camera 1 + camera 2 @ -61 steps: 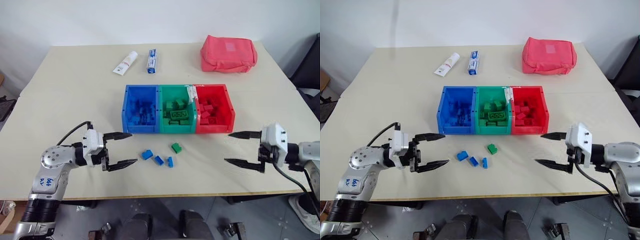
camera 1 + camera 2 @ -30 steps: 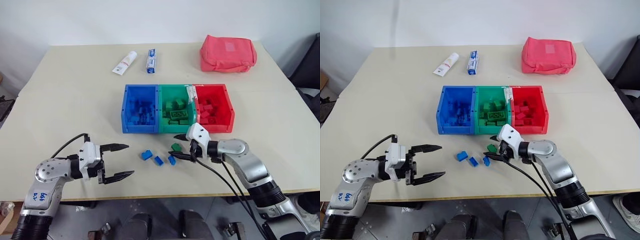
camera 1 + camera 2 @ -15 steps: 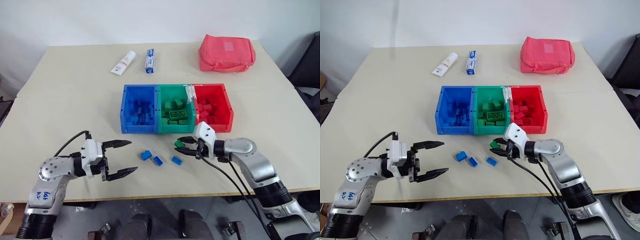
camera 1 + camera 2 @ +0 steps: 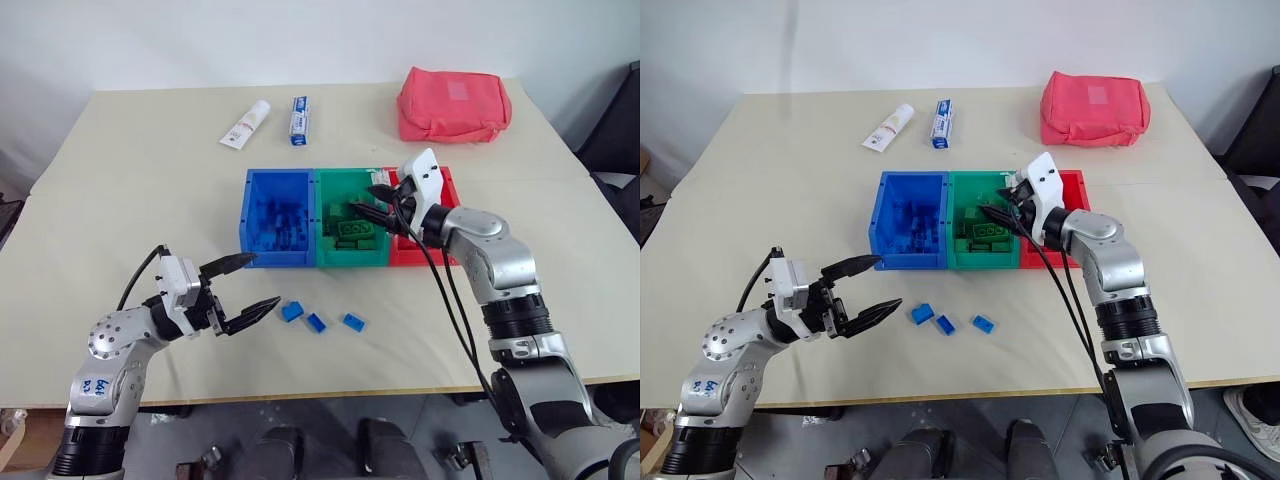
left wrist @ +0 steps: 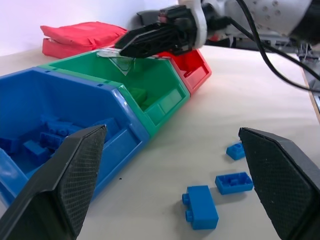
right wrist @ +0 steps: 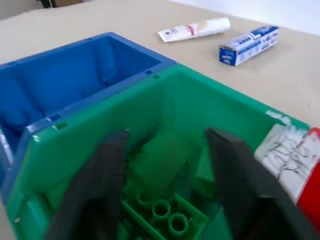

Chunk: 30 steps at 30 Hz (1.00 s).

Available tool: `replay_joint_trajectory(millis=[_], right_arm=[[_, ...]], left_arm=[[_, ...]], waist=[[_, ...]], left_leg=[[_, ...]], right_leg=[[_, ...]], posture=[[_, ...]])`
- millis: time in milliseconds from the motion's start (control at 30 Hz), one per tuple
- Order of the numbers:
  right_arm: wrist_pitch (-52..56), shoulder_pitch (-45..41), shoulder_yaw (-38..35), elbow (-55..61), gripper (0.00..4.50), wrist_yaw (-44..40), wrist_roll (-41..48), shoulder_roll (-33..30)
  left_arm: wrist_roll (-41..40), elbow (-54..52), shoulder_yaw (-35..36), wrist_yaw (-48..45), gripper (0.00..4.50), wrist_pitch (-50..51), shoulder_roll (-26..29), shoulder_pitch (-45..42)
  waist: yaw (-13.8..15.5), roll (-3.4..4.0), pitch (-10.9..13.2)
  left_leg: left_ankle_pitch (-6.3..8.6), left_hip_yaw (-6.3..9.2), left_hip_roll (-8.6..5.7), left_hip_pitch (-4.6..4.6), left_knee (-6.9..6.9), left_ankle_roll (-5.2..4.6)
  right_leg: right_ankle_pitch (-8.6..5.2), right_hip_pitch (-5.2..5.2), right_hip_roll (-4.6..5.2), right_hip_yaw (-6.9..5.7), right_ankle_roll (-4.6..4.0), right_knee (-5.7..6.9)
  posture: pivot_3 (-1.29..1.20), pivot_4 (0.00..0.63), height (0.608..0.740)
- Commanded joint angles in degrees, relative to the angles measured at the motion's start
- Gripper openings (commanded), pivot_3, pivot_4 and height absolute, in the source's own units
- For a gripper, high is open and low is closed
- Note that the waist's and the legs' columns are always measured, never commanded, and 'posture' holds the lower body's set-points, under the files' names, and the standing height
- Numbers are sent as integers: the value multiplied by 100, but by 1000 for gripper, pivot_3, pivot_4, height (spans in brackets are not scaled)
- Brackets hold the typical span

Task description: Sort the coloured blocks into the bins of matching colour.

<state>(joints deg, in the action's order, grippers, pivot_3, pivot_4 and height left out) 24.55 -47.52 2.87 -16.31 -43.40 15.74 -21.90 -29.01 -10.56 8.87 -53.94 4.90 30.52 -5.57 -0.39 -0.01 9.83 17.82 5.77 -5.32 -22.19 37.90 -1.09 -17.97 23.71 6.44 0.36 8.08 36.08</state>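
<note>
My R pincer [image 4: 372, 200] hangs over the green bin [image 4: 350, 232], jaws apart, nothing in them. Three blue blocks [image 4: 317, 320] lie on the surface just right of my L pincer [image 4: 250, 284], wide open, clearly nearer. Blue bin [image 4: 275, 217] sits right behind them.

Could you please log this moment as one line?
right gripper: open over green bin | left gripper: open | blue blocks: on table
</note>
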Motion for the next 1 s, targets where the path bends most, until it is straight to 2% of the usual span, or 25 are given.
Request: replay_joint_trajectory(millis=[33, 67, 200, 300, 500, 533, 667, 833, 1000], right_arm=[[-293, 6, -56, 234, 4119, -235, 7, -123], [-410, 187, -177, 445, 4487, -443, 155, -223], [-919, 954, -524, 1262, 4487, -1442, 789, -556], [-1066, 1840, -774, 1840, 4487, -2201, 1194, -1049], [-1672, 3429, -1317, 2263, 4487, -3109, 1251, -2082], [-1749, 3657, -1429, 2326, 4487, -3124, 1261, -2152], [-1877, 4338, -1661, 2657, 4487, -3092, 1277, -2311], [-1846, 4778, -1902, 3006, 4487, -2718, 1234, -2340], [-1162, 5275, -2210, 3609, 4487, -2590, 1681, -2565]], left_arm=[[41, -61, 68, -86, 4500, -142, 115, 11], [44, -27, 100, -106, 4500, -159, 136, 10], [129, 228, 137, -495, 4500, -249, 497, -20], [248, 843, 160, -1019, 4500, -542, 899, -192], [586, 1876, 3, -1689, 4500, -1125, 1341, -671], [612, 1842, -59, -1732, 4500, -1262, 1297, -767], [517, 1084, -569, -1742, 4500, -559, 1215, -960], [1232, 46, -1842, -1352, 4500, 391, 891, -1587], [2274, 189, -2993, -783, 4500, 1010, 173, -2519]], waist=[[1, 0, 0], [1, 0, 0], [33, 0, 0], [39, 0, 0], [49, 1, 1], [46, 2, 1], [31, 1, 1], [86, 1, 2], [209, 1, 1]], left_leg=[[0, 0, 0, 0, 1, 1], [0, 0, 1, 0, 1, 1], [2, 6, -3, -1, -1, -1], [4, 3, -3, -1, 1, -5], [4, -2, -3, 2, 6, -5], [4, -2, -2, 3, 6, -5], [6, -4, 4, 5, 5, -3], [5, -3, -3, 3, 13, -6], [4, -5, -2, 3, 17, -5]], right_leg=[[0, 0, 0, 0, 0, 0], [0, 0, 0, 0, 0, 0], [0, -3, 2, -3, 0, 0], [0, -7, 2, -2, 1, -6], [0, -11, 4, 0, 1, -16], [0, -11, 5, 1, 1, -18], [0, -11, 4, 4, 1, -15], [2, -16, 5, 9, 5, -13], [3, -17, -2, 7, 5, -13]], posture=[[0, 150, 740], [0, 150, 740], [0, 150, 740], [0, 150, 740], [0, 150, 740], [0, 150, 740], [0, 150, 740], [0, 150, 740], [0, 150, 740]])
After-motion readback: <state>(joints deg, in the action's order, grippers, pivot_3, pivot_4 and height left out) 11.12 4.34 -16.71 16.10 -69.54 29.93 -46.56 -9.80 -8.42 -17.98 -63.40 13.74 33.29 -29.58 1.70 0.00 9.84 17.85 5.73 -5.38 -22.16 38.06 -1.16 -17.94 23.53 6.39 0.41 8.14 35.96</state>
